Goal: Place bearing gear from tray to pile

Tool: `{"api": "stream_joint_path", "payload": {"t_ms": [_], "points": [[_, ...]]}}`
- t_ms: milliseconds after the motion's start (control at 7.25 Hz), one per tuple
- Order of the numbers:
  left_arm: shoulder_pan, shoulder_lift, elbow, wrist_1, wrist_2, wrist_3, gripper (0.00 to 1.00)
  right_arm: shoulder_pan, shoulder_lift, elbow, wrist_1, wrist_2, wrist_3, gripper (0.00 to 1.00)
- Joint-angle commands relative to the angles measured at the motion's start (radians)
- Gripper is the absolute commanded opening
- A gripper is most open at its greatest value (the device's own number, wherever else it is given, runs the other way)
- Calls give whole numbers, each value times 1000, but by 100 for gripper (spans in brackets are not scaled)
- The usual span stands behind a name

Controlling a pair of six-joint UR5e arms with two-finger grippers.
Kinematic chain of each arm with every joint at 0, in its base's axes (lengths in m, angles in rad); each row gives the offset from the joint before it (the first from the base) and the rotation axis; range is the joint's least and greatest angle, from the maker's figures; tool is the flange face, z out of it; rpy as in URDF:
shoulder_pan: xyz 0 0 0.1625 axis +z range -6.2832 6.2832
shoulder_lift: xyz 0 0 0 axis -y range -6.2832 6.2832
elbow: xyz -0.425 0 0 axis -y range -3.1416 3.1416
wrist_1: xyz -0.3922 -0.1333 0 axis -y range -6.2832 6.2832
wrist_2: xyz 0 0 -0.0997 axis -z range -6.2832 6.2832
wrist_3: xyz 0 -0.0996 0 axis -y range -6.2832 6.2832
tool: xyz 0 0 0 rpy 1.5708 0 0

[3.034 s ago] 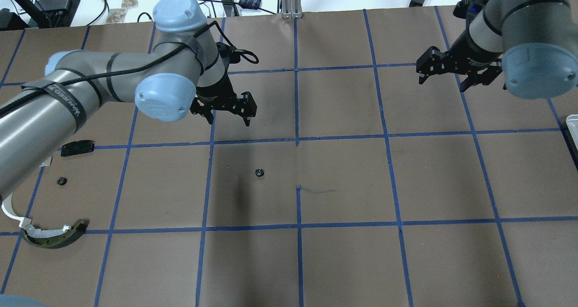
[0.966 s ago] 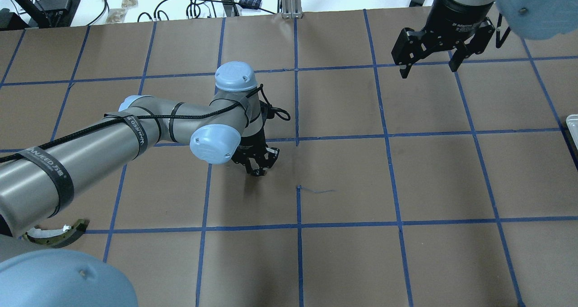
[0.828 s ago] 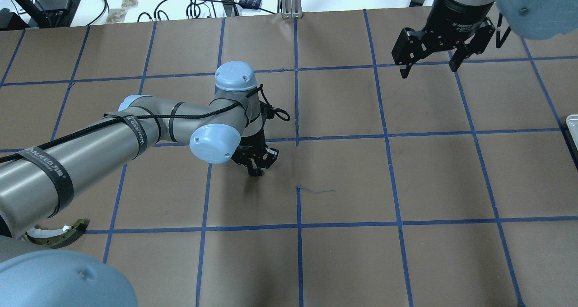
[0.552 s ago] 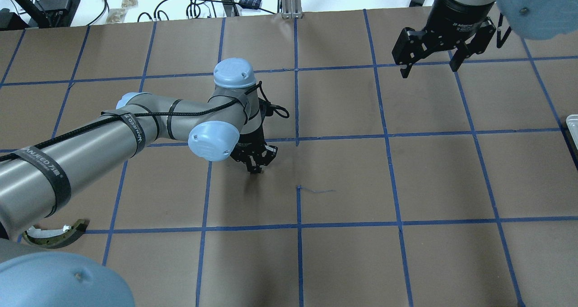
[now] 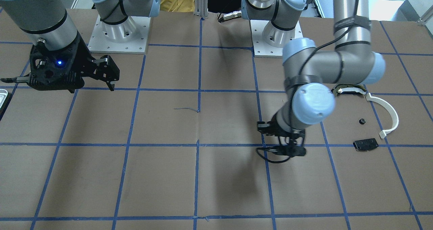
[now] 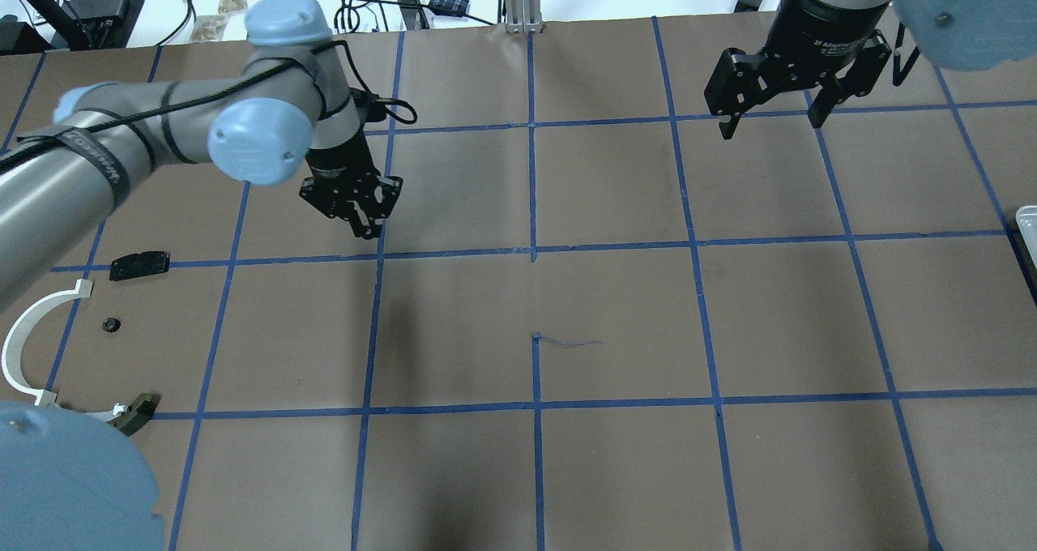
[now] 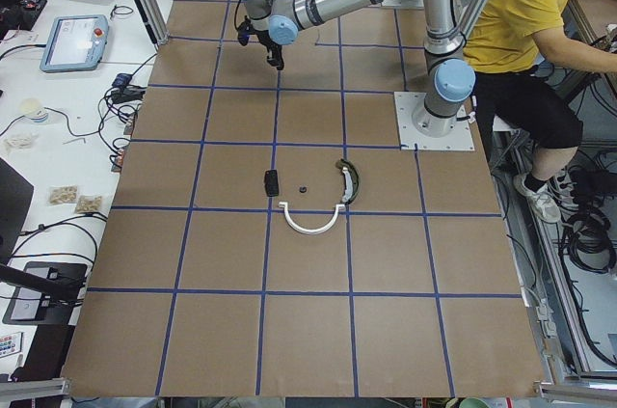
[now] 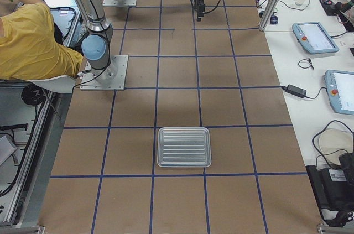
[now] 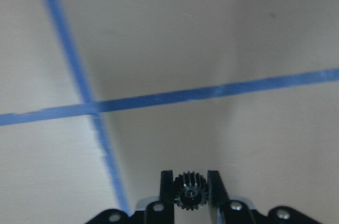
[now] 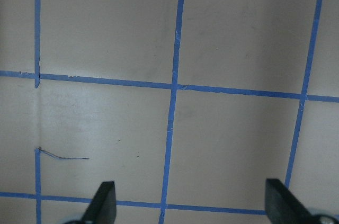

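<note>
The left gripper (image 6: pixel 363 225) hangs above the table at the left of centre, clear of the surface. A second ago it was low at the middle of the table, closing on the bearing gear where it lay alone on the paper; now that spot is bare and the arm has risen and swung left and far. The left wrist view shows why: the small black toothed gear (image 9: pixel 189 192) is pinched between the two fingers, which are closed down to its width.

So the pickup looks done and the carry is under way. The pile lies further left and nearer: a flat black plate (image 6: pixel 139 265), another small gear (image 6: pixel 111 324), a white curved strip (image 6: pixel 7 347) and an olive-edged curved piece (image 6: pixel 138 407).

The right gripper (image 6: pixel 770 126) is raised at the far right, jaws spread wide with nothing between them. The tray (image 8: pixel 184 129) sits well apart, at the table's right end.
</note>
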Motion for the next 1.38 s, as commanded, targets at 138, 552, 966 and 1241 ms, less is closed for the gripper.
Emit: {"api": "stream_joint_path", "payload": {"t_ms": [138,552,966,1241], "points": [[395,1,-9,-10,88,299,0,-2,0,1,-2,0,3,100],[528,-22,-89,25,153,310,0,-2,1,1,0,2,3,100],[562,-46,-171,152,157,335,0,-8,2,2,-2,2,-2,100],[564,-55,-171,152,211,335,0,-9,3,2,-2,2,-3,100]]}}
